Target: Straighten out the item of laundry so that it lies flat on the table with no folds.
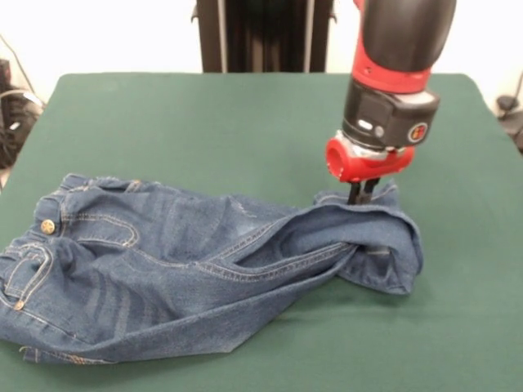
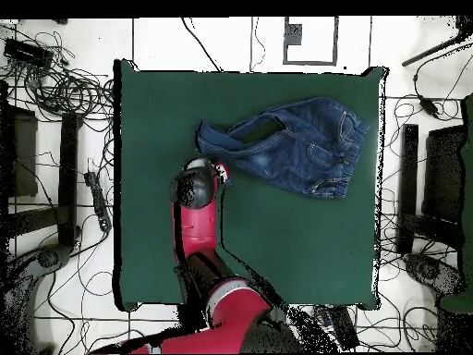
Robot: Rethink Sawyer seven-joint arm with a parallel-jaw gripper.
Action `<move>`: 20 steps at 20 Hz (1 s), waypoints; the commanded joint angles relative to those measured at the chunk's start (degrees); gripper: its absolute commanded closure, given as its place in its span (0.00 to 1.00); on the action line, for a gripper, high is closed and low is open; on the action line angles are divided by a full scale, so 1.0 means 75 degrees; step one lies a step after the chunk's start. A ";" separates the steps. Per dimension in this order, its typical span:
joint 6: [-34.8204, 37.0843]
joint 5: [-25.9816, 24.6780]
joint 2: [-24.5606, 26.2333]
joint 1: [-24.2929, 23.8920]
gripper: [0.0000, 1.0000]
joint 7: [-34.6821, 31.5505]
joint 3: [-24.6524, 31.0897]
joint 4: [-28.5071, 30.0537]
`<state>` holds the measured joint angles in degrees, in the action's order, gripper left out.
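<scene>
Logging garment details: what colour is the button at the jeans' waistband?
Brass-gold button on the blue jeans; front view shows it best.

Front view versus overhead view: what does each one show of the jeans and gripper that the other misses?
Only the front view shows the gripper with its tips down at the folded leg cuff, plus the brass button on the jeans. Only the overhead view shows the whole table, the cables on the floor, and the arm hiding the gripper. Both show the jeans crumpled, legs bunched.
</scene>
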<state>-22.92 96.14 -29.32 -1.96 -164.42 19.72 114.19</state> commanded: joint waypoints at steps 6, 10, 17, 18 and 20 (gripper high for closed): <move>-0.1283 0.1321 -0.0093 -0.0749 0.00 0.3584 0.1784 0.0515; -0.1348 0.1426 -0.0094 -0.0908 0.00 0.3598 0.2048 0.0558; -0.1736 0.2015 -0.0413 -0.1037 0.00 0.3312 0.2685 0.0569; -0.2015 0.2470 -0.0638 -0.1165 0.00 0.3573 0.3046 0.0637; -0.2327 0.3110 -0.1057 -0.1353 0.00 0.3884 0.3568 0.0785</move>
<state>-33.41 108.70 -33.05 -10.80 -151.38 33.11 116.25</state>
